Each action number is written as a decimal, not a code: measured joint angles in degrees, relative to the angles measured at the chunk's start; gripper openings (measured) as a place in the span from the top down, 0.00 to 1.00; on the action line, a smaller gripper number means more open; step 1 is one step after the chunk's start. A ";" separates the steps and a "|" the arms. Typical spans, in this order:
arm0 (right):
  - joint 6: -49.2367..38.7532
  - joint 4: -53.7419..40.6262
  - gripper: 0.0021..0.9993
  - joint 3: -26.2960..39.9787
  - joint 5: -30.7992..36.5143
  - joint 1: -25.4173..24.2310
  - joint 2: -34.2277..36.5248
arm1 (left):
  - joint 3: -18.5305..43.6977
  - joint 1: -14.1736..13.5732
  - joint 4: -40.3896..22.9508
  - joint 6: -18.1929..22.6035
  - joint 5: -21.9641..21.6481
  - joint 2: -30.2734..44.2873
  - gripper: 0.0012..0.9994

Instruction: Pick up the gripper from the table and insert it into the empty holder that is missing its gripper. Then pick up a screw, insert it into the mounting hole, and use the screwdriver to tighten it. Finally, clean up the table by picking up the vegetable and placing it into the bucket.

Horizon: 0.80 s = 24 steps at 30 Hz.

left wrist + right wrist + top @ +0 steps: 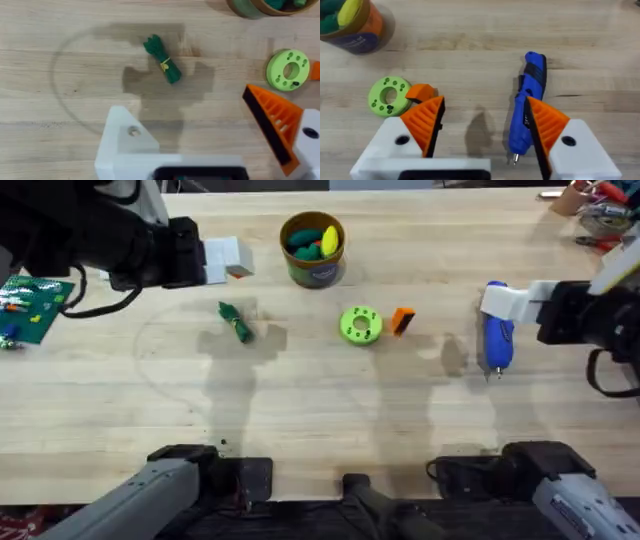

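The blue screwdriver [497, 340] lies on the table at the right, metal bit toward the front edge. My right gripper [505, 300] hangs open over its far end. In the right wrist view the screwdriver [529, 100] runs partly under one orange pad [547, 120], not between the two pads. The dark-green vegetable [235, 322] lies left of centre. My left gripper [228, 260] is open behind it, apart from it; the left wrist view shows the vegetable [162, 65] ahead of the fingers [125, 142]. The bucket [313, 272] stands at the back centre. The screw sits in the green disc, and the empty holder is my left gripper's bare white finger.
A flat bright-green disc [360, 324] with holes lies at the centre, a small orange piece [402, 320] touching its right side. The bucket holds teal and yellow toy foods [312, 242]. A green circuit board [30, 305] lies far left, and tools [600, 215] sit at the back right.
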 joint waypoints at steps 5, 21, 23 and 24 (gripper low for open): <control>-0.02 -0.01 0.08 0.00 0.00 0.00 -0.01 | 0.00 0.00 4.10 0.39 -0.02 0.00 0.01; -0.01 0.00 0.08 0.00 0.00 0.00 -0.01 | -1.26 0.00 18.41 6.67 -0.04 -5.47 0.01; 0.01 -0.02 0.08 0.00 0.00 0.00 -0.02 | -3.21 0.00 20.82 6.93 -0.06 -8.01 0.01; -0.01 -0.01 0.08 0.00 0.00 0.00 -0.02 | -4.40 0.00 21.80 7.02 -0.07 -9.16 0.01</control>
